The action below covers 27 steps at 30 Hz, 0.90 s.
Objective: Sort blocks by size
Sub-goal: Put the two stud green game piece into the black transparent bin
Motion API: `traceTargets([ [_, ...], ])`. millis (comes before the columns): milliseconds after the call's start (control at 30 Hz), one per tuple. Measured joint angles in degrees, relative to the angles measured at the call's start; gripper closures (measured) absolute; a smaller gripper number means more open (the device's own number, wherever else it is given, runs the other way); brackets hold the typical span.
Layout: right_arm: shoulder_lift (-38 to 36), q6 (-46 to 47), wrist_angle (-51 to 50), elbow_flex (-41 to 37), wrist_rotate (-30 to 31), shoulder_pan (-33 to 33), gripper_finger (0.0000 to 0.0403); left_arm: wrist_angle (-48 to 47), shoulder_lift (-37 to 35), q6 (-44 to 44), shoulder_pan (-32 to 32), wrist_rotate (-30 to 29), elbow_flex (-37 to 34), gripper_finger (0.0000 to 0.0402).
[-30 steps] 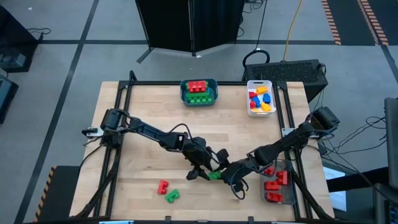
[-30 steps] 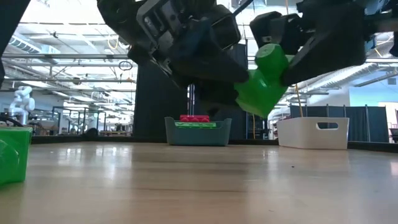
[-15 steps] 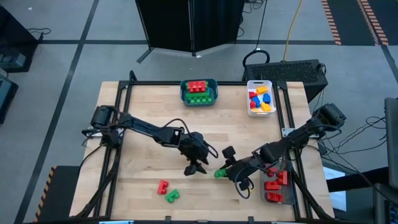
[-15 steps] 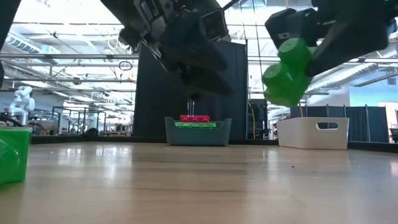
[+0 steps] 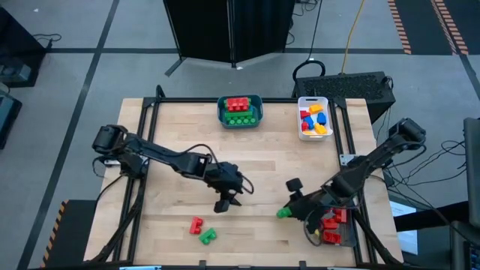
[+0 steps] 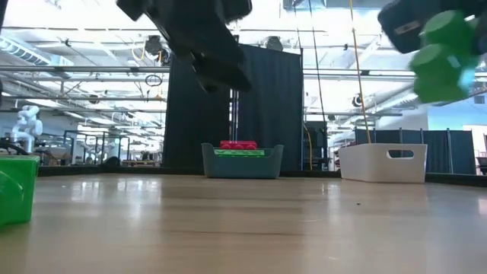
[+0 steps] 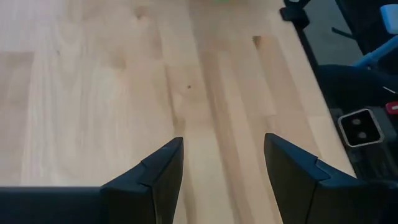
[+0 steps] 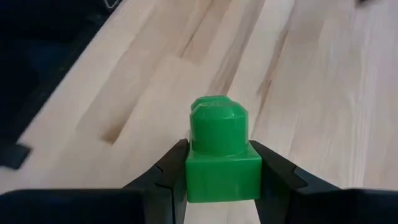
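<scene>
Right gripper point(image 5: 287, 213) is positioned over the front right part of the wooden table point(image 5: 180, 135), just left of the clear bin point(image 5: 334, 225). Its fingers point(image 8: 168, 171) are closed on a short green block point(image 8: 219, 155), one pressing each side, stud facing away from the wrist. In the low view the same block point(image 6: 440, 57) hangs well clear of the tabletop.

Left gripper point(image 5: 225, 201) is near the table's middle, slightly toward the front, well apart from the right one. Its fingers point(image 7: 163, 171) are half open with nothing between them (bare wood shows in the gap).

Loose blocks on the table: one red block point(image 5: 196, 224) and one green block point(image 5: 207, 236), touching or nearly so, near the front edge, left of centre.

Bins: the teal bin point(image 5: 240, 122) at the back centre holds red blocks point(image 5: 238, 103) and green blocks point(image 5: 240, 118). The white bin point(image 5: 302, 131) at the back right holds mixed red, blue and yellow blocks point(image 5: 313, 120). The clear bin at the front right holds red blocks point(image 5: 330, 222) (exact count cannot be determined).
</scene>
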Motion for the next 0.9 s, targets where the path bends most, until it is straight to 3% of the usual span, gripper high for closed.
traceTargets([
  [500, -12.88, 26.23, -18.0, 0.0, -0.28, 6.6, 0.0282, -2.76, -2.98, -8.45, -12.4, -15.9, -1.67, 0.0205],
  [700, -16.23, 38.27, -23.71, 0.0, -6.8, 7.73, 0.0282, -3.71, -2.99, -9.22, -17.28, -18.81, -1.67, 0.0205],
  [900, -18.54, 48.0, -27.96, 0.0, -14.15, 8.68, 0.0282, -8.94, -2.99, -12.15, -21.01, -27.46, -1.67, 0.0205],
])
